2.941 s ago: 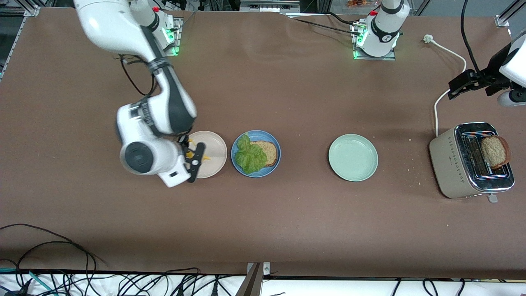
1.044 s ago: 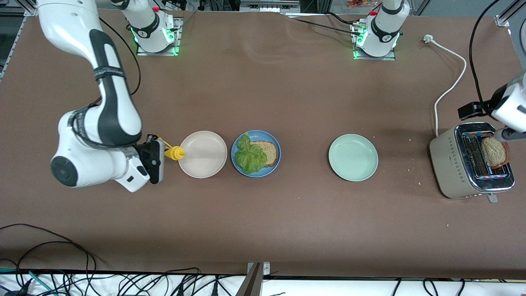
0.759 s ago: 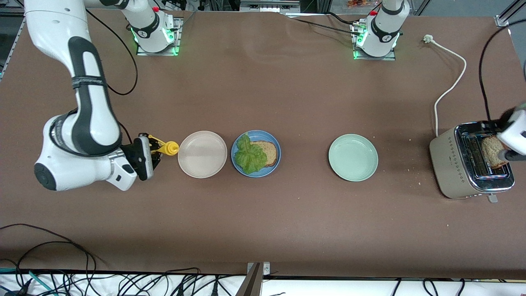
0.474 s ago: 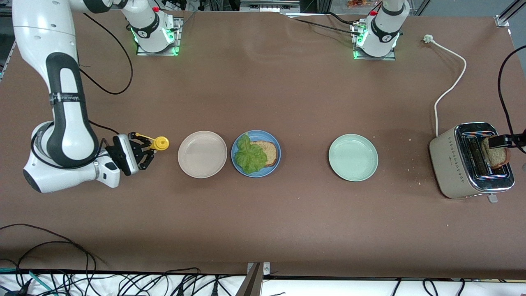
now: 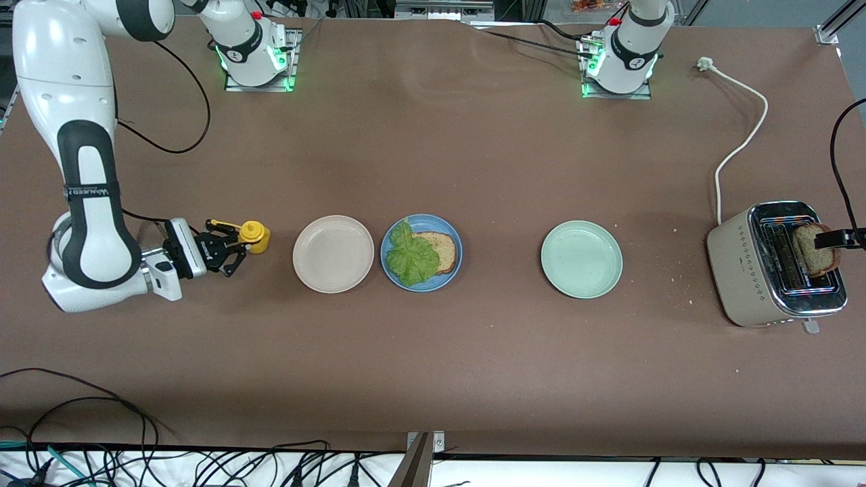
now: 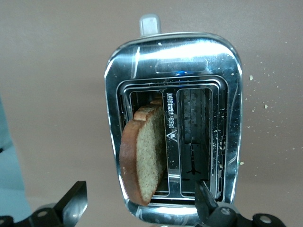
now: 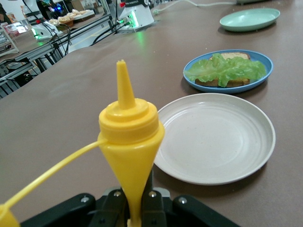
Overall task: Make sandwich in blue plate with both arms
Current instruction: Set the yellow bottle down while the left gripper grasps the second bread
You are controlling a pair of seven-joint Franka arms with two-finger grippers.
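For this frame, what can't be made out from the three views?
- Left gripper: front view's edge cuts off nearly all of it.
- Bread slice: its lower part sits hidden inside the toaster slot.
- Bottom slice on the blue plate: largely covered by lettuce.

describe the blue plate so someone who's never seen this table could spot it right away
Three round plates sit in a row across the middle of the brown table. The blue plate is the middle one, close beside the beige plate at the right arm's end, with the pale green plate apart from it toward the toaster. It alone holds food: a bread slice under a lettuce leaf.
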